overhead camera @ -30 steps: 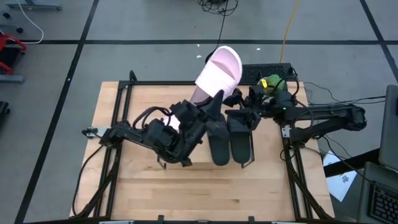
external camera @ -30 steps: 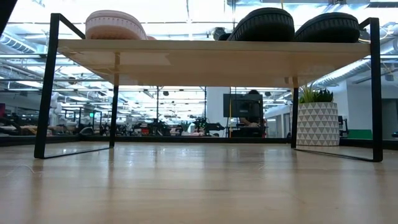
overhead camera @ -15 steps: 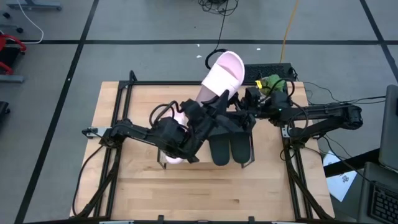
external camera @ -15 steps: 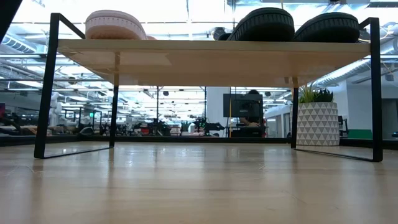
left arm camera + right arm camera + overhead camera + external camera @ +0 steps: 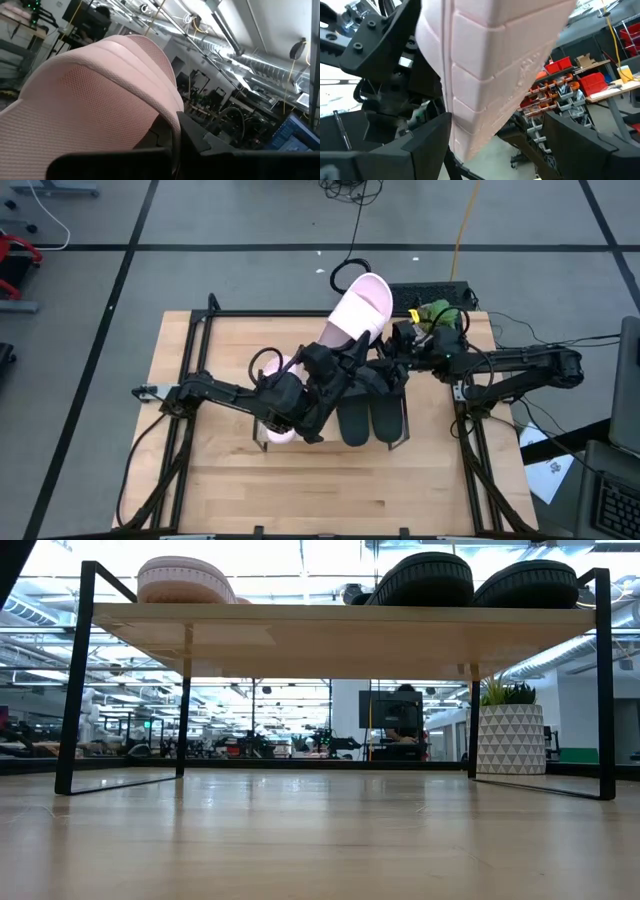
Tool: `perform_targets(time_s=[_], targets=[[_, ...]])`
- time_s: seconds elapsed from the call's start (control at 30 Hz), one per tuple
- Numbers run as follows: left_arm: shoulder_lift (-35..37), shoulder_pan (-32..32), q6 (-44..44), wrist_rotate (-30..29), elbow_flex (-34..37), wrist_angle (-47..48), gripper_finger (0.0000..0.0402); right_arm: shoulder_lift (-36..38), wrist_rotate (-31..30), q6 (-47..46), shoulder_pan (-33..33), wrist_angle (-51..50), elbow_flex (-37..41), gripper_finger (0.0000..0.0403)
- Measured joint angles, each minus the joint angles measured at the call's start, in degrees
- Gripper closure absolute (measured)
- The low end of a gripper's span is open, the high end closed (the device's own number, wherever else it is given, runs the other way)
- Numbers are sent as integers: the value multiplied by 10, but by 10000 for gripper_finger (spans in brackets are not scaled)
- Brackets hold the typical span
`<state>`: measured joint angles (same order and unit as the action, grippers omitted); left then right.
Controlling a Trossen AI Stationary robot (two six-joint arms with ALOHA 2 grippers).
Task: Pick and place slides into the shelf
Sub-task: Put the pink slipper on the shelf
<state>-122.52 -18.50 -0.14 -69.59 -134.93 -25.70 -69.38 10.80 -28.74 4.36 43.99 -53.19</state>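
Only the left end effector looks clamped on the pink slide (image 5: 355, 310) above the shelf (image 5: 330, 625)'s back edge, so lower it level between the other pink and black ones.

My left gripper holds a pale pink slide (image 5: 358, 308); two matte black slides (image 5: 370, 405) sit on the light wooden, black-framed shelf (image 5: 330, 625). A white triangle-patterned planter (image 5: 510, 738) stands far right.
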Motion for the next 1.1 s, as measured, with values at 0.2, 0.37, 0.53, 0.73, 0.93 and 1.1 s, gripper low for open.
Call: perform_targets(time_s=[0.2,0.37,0.53,0.73,0.93,1.1], targets=[[0,-3,-30,-4,0,37,401,0,12,19,-3,1,0,101],[0,-8,-78,0,0,85,401,0,61,25,-3,3,0,101],[0,-8,-101,4,0,99,401,0,74,18,-3,3,0,101],[0,-12,-116,5,0,112,401,0,75,16,-3,-10,0,108],[0,-20,-116,12,0,113,401,0,79,19,-4,-9,0,164],[0,-21,-130,16,0,125,401,0,79,24,-4,-5,0,245]])
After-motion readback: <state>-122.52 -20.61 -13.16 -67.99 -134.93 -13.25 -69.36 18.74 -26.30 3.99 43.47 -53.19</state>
